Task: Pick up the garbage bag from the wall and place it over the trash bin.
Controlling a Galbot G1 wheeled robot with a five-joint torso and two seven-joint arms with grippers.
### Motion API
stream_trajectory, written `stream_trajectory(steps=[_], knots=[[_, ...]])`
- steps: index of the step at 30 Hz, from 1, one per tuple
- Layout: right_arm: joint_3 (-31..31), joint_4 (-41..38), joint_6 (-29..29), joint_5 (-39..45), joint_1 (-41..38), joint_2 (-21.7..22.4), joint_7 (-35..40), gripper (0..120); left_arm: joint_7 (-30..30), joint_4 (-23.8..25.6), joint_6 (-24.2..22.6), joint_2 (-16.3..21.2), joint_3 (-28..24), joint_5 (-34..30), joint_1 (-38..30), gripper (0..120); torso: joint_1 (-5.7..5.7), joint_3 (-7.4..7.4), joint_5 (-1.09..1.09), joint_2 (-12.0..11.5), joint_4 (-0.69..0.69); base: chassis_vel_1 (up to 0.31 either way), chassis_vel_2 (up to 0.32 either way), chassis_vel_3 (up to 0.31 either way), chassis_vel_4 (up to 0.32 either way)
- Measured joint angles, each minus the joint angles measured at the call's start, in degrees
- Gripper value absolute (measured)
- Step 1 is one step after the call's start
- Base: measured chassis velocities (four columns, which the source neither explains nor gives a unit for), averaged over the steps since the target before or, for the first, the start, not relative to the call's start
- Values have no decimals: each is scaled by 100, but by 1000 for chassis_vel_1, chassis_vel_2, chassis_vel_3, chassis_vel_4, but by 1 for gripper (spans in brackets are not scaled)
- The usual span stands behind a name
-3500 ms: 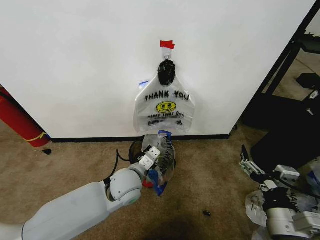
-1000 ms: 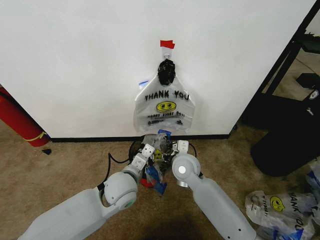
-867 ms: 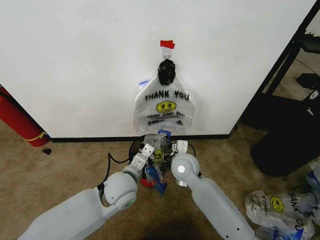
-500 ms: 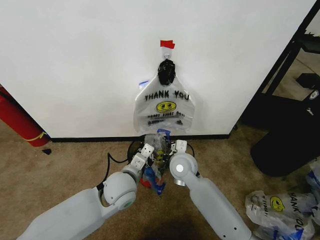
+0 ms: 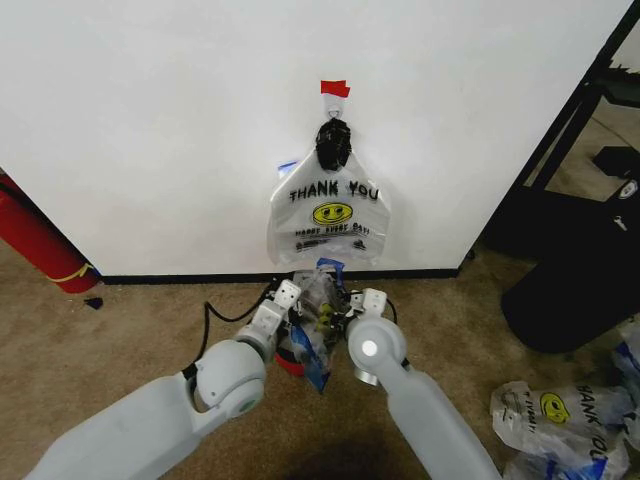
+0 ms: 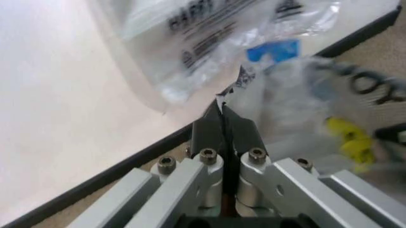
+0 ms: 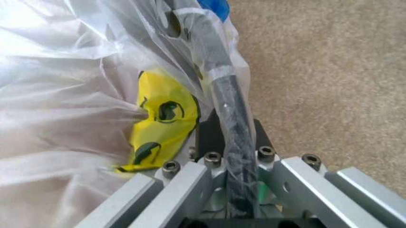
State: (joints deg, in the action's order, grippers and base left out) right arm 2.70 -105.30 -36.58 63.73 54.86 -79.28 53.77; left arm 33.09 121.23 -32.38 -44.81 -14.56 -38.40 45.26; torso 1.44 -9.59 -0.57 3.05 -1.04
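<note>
At the foot of the white wall, the crinkled translucent garbage bag drapes over the black mesh trash bin. The left gripper is closed, pinching a thin plastic edge. The right gripper clamps film against the rim.

Two smooth pale grey-white robot arms with rounded joints.
Each elbow joint carries a round cap with a small light dot; a black cable trails by the left arm; the grippers have silver aluminium brackets, hex-socket screws and black fingers.
</note>
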Motion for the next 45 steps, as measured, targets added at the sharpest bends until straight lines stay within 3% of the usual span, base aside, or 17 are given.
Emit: stream_trajectory(steps=[17,22,30,35,45], knots=[[789,-1227,-20,265,943,513,-823,0,209,165,-211,280,1348,-1044,1060,0,0,0,0,0,1,0,0,0,0],[1134,-1546,-109,626,1198,629,-955,0,132,159,-119,325,1465,-1049,1268,0,0,0,0,0,1,0,0,0,0],[1555,-1941,-172,964,1583,678,-1062,0,-47,-105,347,56,1424,-892,1400,0,0,0,0,0,0,0,0,0,0],[1636,-1968,-171,976,1639,686,-1034,0,-68,40,552,16,1473,-761,1558,15,0,0,1,0,1,0,0,0,0],[1801,-1889,-103,1097,1581,610,-692,0,-42,1063,687,176,2062,-566,2554,52,0,0,1,1,1,0,0,0,0]])
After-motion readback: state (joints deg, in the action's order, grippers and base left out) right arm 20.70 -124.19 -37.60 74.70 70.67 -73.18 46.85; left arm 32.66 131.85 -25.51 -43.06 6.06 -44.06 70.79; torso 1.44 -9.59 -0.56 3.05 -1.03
